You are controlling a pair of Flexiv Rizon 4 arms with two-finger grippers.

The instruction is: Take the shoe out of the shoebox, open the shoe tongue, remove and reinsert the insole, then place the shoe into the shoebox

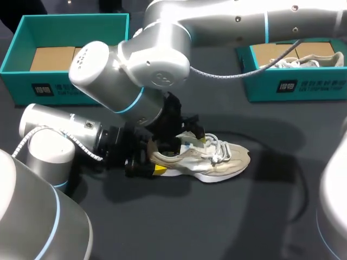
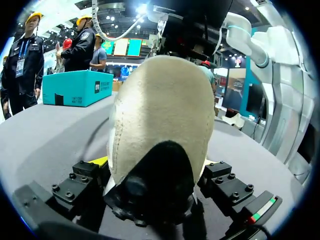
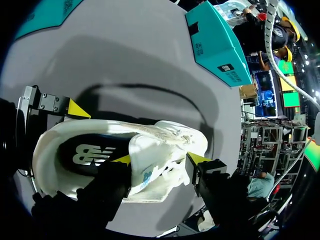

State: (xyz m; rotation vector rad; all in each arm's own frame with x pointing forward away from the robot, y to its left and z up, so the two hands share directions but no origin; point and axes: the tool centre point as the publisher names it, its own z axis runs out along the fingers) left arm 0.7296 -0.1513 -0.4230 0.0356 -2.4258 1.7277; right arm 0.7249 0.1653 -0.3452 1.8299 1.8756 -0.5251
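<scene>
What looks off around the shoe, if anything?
Nothing stands out. The shoe sits upright on the table, left gripper clamping its heel, right gripper closing in on the tongue.

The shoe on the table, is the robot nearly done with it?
Not yet. Done: the shoe lies out on the table. Now: the left claw grips its heel while the right claw closes in on the tongue to lift it open. Left to do: the insole sits inside, so it must come out and go back in, then the shoe goes into a box.
</scene>
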